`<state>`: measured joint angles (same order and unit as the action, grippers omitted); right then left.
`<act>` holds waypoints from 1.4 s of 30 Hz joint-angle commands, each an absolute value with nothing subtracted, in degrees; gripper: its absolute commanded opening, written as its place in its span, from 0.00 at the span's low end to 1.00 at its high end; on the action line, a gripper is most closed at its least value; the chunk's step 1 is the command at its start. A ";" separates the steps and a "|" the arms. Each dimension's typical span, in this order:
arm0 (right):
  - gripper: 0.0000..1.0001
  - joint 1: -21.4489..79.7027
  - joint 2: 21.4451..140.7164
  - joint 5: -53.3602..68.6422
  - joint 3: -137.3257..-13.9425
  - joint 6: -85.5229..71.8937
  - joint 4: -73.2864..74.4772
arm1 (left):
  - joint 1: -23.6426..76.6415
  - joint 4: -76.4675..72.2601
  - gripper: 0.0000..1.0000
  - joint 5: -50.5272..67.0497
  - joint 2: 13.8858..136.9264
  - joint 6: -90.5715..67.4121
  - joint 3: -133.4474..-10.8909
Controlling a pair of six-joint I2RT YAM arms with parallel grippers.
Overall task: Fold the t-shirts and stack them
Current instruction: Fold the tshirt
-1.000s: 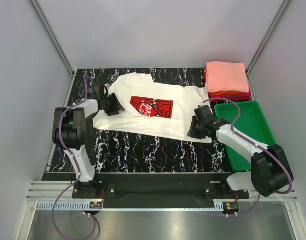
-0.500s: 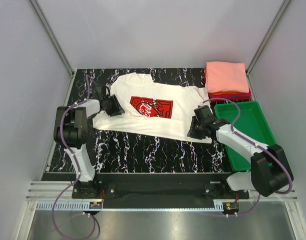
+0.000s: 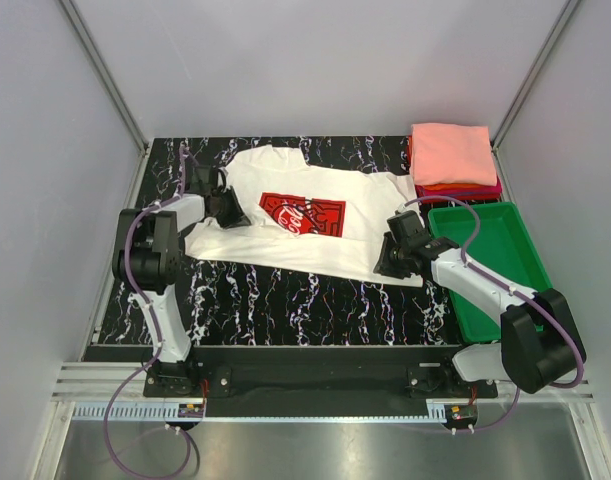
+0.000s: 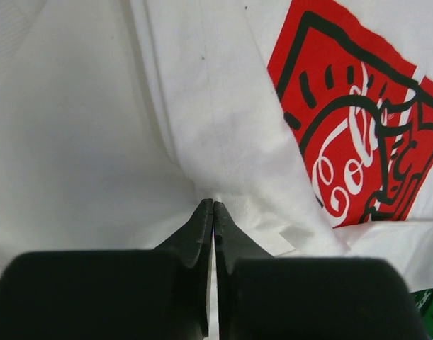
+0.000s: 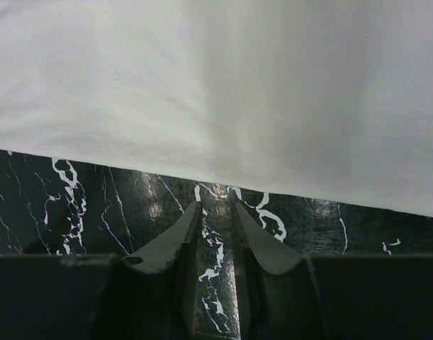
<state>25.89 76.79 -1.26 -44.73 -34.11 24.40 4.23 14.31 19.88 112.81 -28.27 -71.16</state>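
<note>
Fabric puckers where the left tool (image 4: 213,205) clamps on the cream-white cotton t-shirt with a red rectangular chest print (image 3: 285,250), spread across the black white-veined table (image 3: 285,300). The right tool (image 5: 215,207) holds its fingers slightly apart over the table, just short of that shirt's near hem. A stack of folded t-shirts (image 3: 453,155), salmon-pink on top, sits far right.

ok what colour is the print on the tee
The print on the t-shirt is red with black outlines and white lettering; the left wrist view shows it best.
</note>
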 commanded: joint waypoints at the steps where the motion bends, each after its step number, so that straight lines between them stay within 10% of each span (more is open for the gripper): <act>1: 0.30 26.37 76.64 -3.08 -46.23 -33.22 24.35 | 5.10 13.18 0.00 21.45 113.20 -28.30 -74.53; 16: 0.30 26.45 74.80 -3.34 -46.84 -33.05 26.19 | 7.56 8.80 0.04 28.81 121.72 -32.07 -88.32; 23: 0.30 26.45 74.09 -4.31 -47.64 -33.13 27.42 | 8.53 6.76 0.23 39.46 123.15 -32.26 -96.85; 42: 0.31 26.37 75.32 -1.49 -49.31 -33.75 27.16 | 5.88 16.52 0.26 26.19 116.71 -27.68 -83.66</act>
